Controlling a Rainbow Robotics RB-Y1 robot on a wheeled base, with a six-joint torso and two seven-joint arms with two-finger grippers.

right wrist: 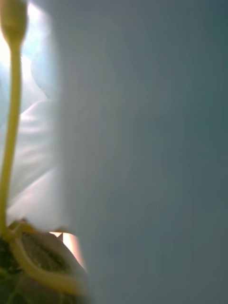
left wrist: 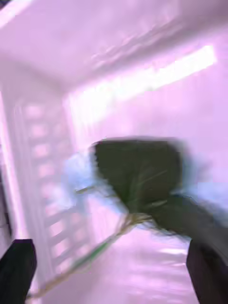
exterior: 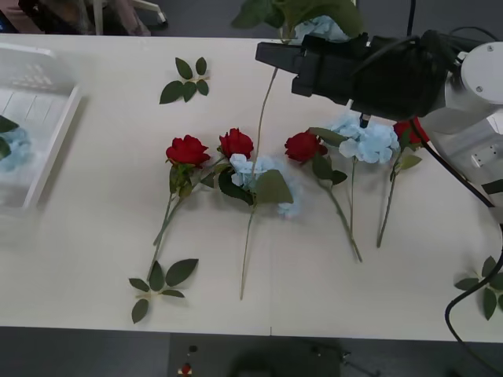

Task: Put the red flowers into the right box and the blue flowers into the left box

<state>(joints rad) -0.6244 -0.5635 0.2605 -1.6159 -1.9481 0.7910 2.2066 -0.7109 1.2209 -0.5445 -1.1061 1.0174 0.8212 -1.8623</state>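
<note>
Pale sky-blue fluffy artificial flower [exterior: 318, 27] on a thin green stem hangs from the right gripper [exterior: 287, 55], which is closed on it just below the bloom, the long stem dangling straight down toward the table. Translucent ribbed plastic left box [exterior: 47, 149] lies well off to that gripper's left, across the whole spread, so my guess is a handover to the left gripper comes next. Left gripper [left wrist: 111, 270]: black fingers spread wide, empty, hovering inside the same bin directly above one blue flower [left wrist: 137, 185] already lying there, stem running back toward the fingers. Beneath the right gripper, on the white table [exterior: 94, 236]: four red roses [exterior: 187, 149], two blue flowers, three loose green leaf sprigs [exterior: 161, 284].
</note>
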